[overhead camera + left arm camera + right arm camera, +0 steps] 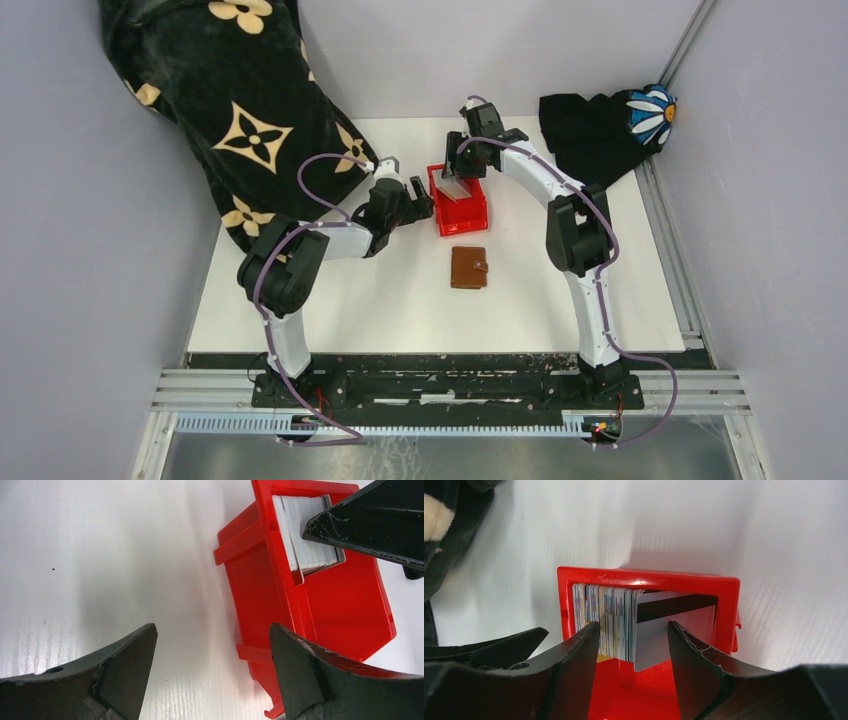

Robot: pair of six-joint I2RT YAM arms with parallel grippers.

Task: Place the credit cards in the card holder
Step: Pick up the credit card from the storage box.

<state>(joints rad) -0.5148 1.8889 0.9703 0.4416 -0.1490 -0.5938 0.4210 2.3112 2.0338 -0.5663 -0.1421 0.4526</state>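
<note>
1. Credit cards: a tight stack stands on edge at the far end of the red bin, around the middle of the tabletop. On the stack's right side, one grey card with a dark stripe leans away from the rest.
2. Handling, as judged: the cards are thin, stiff, light and slick-faced. The packed stack would be hard to split. The leaning card is the easiest to take, pinched across its faces at the upper edge.
3. Right fingers: spread, one on each side of the cards from above, with the leaning card between them. No pinch is visible.
4. The bin is glossy moulded plastic with a thick rim and a low open front.
5. Left fingers: spread wide and empty, above bare tabletop just left of the bin.
6. Card holder: brown leather with a snap tab, lying flat and apparently shut on the tabletop. It sits nearer than the bin and apart from it. It probably needs opening before a card goes in.
7. Surroundings: the tabletop is white and smooth. A black plush cloth with cream flowers is at far left. A dark cloth with a daisy is at far right.
</note>
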